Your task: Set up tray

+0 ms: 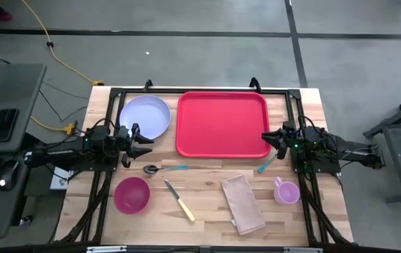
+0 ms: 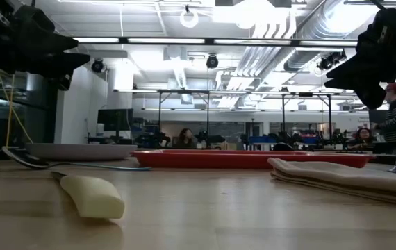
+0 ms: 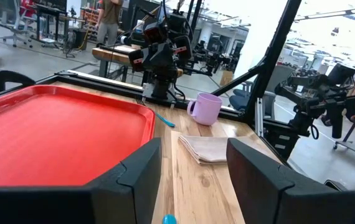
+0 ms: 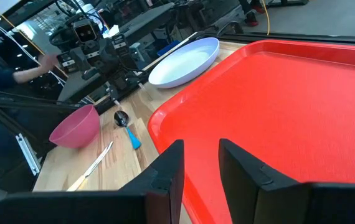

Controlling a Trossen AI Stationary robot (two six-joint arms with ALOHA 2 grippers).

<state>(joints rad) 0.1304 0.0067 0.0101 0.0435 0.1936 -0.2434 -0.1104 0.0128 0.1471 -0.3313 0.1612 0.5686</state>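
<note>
The red tray (image 1: 223, 124) lies flat on the table's far middle; it also shows in the left wrist view (image 3: 47, 134) and the right wrist view (image 4: 289, 106). The lavender plate (image 1: 145, 117) lies left of it. My left gripper (image 1: 143, 143) hovers open beside the plate's near edge, at the tray's near left corner. My right gripper (image 1: 271, 139) hovers open over the tray's near right corner. Both are empty.
Near the front lie a spoon with a blue handle (image 1: 164, 169), a pink bowl (image 1: 131, 195), a knife with a yellow handle (image 1: 179, 201), a folded tan napkin (image 1: 243, 204), a lavender mug (image 1: 285, 191) and a blue-handled utensil (image 1: 266, 166). People show in the room beyond.
</note>
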